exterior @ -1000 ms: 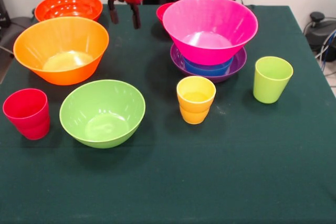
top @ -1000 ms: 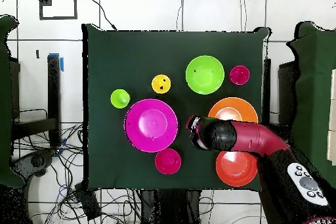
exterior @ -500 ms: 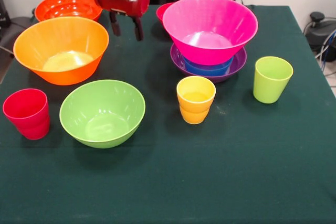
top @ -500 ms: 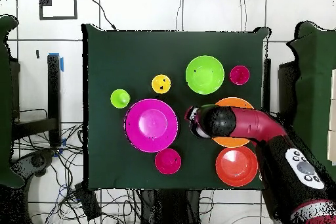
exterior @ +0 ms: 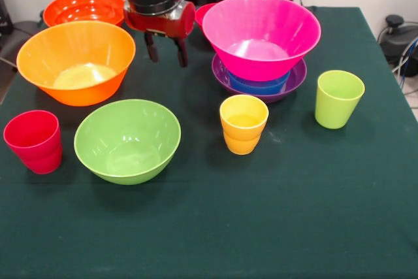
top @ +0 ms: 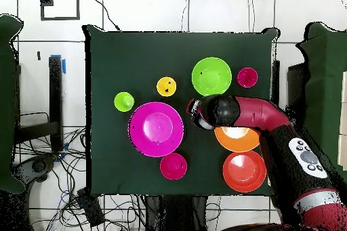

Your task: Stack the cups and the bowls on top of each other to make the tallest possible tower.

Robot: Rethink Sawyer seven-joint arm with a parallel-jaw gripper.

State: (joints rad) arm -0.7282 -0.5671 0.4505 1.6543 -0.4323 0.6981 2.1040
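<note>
While the gripper [exterior: 166,50] hangs spread and empty | bowls [exterior: 127,140]: seven | cups [exterior: 243,124]: three

Robot arm [top: 271,123]: glossy red shell showing along the rounded links, with black sections at the joints. A light grey oval panel [top: 306,157] carrying small dark buttons is sitting on the upper link. Gripper [exterior: 166,49]: a red block beneath a black cylindrical wrist, bearing two short, dark, straight fingers [exterior: 181,51].
</note>
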